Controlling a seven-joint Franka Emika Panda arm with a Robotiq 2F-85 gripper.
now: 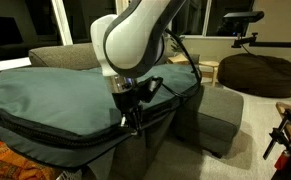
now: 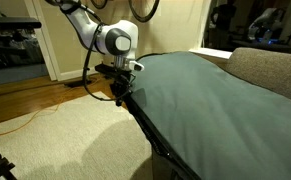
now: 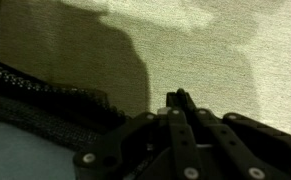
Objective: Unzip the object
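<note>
– Black gripper (image 3: pixel 179 100): fingertips together in the wrist view, right beside the dark zipper band (image 3: pixel 45 95). Can't tell if a pull tab is pinched between them.
– Where's the bag?
– Teal-grey bag (image 1: pixel 55 95) lies flat across the grey sofa (image 1: pixel 220 112). Gripper (image 1: pixel 133 120) sits on its front edge, centre of frame.
– Step?
– Looks like drag-the-pull, no opening visible yet. Next: confirm the grip, then keep dragging along the band, following the curved edge.
</note>
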